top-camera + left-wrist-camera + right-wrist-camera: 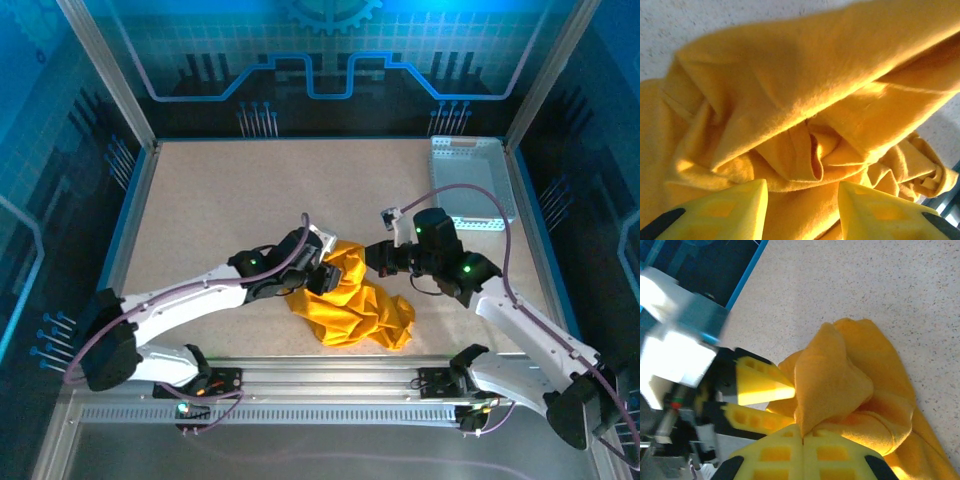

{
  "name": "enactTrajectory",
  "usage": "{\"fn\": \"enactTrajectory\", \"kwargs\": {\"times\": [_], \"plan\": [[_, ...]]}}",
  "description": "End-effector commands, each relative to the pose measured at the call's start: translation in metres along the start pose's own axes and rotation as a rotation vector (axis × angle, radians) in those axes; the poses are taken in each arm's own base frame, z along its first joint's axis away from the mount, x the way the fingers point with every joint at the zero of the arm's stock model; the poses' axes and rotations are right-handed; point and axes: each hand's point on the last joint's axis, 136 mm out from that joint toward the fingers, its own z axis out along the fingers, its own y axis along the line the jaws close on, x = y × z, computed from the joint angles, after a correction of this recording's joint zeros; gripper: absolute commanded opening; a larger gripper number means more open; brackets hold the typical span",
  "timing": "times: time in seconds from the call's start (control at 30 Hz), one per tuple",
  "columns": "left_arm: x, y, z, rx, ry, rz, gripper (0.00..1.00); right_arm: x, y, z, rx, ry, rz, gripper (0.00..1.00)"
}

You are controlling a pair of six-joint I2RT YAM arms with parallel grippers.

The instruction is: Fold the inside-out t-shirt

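Note:
The inside-out t-shirt (pixel 358 305) is a crumpled orange-yellow heap near the table's front middle. My right gripper (pixel 372 257) reaches in from the right and is shut on a raised fold of the shirt (pixel 830 375), pinched between its yellow fingertips (pixel 803 432). My left gripper (pixel 325 272) comes in from the left at the heap's upper left edge. Its fingers (pixel 735 207) stand apart, open, with loose shirt folds (pixel 805 115) lying between and beyond them. In the right wrist view the left gripper (pixel 790 402) has its spread tips against the cloth.
A pale perforated plastic basket (pixel 470 180) stands at the back right corner. The speckled tabletop (pixel 250 190) is bordered by a blue frame, with a metal rail (pixel 330 385) along the near edge by the arm bases.

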Motion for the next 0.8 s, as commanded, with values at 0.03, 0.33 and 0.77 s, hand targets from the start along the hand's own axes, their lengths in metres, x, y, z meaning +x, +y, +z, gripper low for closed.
{"fn": "enactTrajectory", "kwargs": {"times": [0.03, 0.33, 0.77], "plan": [[-0.015, -0.019, 0.004, 0.046, -0.029, 0.007, 0.43, -0.008, 0.013, -0.005, -0.038, -0.027, -0.020, 0.00], [-0.019, -0.012, 0.016, -0.010, -0.030, 0.026, 0.27, -0.006, 0.015, -0.003, -0.032, -0.021, -0.035, 0.00], [-0.010, -0.010, 0.020, -0.012, -0.004, 0.029, 0.28, -0.011, 0.011, -0.007, 0.002, -0.045, -0.036, 0.00]]}}
